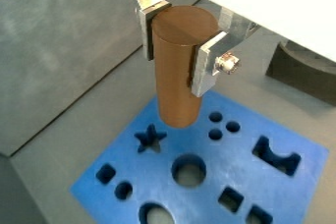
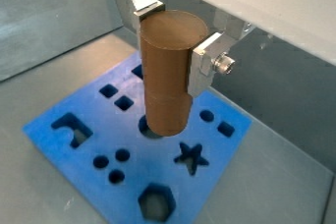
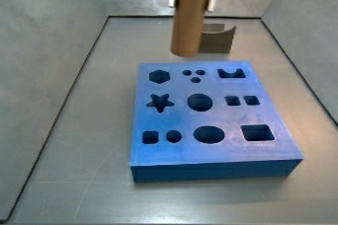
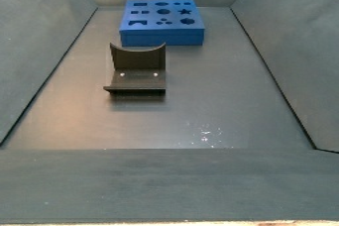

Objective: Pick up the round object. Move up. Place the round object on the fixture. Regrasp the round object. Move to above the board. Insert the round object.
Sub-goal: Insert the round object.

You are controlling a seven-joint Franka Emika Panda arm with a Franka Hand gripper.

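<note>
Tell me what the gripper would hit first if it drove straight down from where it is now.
Probably the board. The gripper holds the round object upright above it, so the peg's lower end would arrive first, near the central round hole. Exact alignment with that hole is unclear.

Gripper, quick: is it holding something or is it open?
Gripper: closed on the round object, holding it upright above the board.

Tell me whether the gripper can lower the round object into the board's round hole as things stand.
Probably yes: the gripper holds the round object upright above the board, and nothing lies between them. Exact alignment is unclear.
</note>
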